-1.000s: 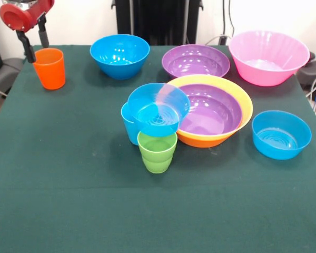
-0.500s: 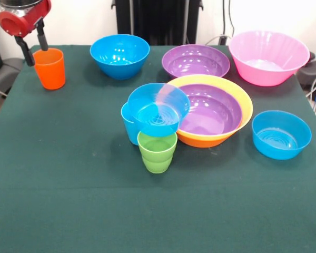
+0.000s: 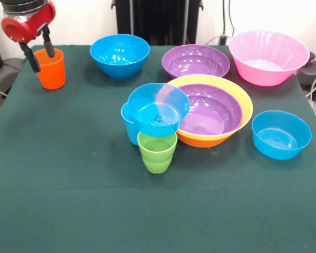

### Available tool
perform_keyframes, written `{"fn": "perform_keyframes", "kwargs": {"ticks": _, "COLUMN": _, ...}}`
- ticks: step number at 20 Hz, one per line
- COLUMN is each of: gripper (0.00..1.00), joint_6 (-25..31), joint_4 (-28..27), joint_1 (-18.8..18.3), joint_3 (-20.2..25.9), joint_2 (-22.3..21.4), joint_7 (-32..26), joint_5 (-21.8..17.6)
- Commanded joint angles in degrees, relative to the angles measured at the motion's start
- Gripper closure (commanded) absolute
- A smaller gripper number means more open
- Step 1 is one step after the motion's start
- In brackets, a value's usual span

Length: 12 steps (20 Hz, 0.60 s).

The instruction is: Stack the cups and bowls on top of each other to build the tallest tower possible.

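Tool (image 3: 42,57) straddles orange cup (image 3: 51,69) rim, fingers spread.

Glossy smooth plastic pink bowl (image 3: 267,56), glossy translucent blue bowl (image 3: 158,109), ridged shiny green cup (image 3: 157,152), matt dark green cloth table cover (image 3: 68,200), glossy red gripper housing (image 3: 27,25).

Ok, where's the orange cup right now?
In the front view the orange cup stands at the table's far left corner, left of a blue bowl, with the gripper at its rim.
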Motion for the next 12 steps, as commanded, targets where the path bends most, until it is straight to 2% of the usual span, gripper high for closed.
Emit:
{"fn": "perform_keyframes", "kwargs": {"ticks": 1, "gripper": 0.0, "joint_6": 2.72, "joint_4": 0.47, "joint_1": 4.52, "joint_3": 0.96, "joint_2": 1.05, "joint_7": 4.23, "joint_5": -4.47}}
{"fn": "perform_keyframes", "kwargs": {"ticks": 7, "gripper": 0.0, "joint_6": 2.27, "joint_4": 0.66, "joint_1": 4.91, "joint_3": 0.93, "joint_2": 1.34, "joint_7": 4.93, "joint_5": -4.14}}
{"fn": "perform_keyframes", "kwargs": {"ticks": 12, "gripper": 0.0, "joint_6": 1.94, "joint_4": 0.86, "joint_1": 4.81, "joint_3": -0.25, "joint_2": 1.8, "joint_7": 3.59, "joint_5": -6.22}}
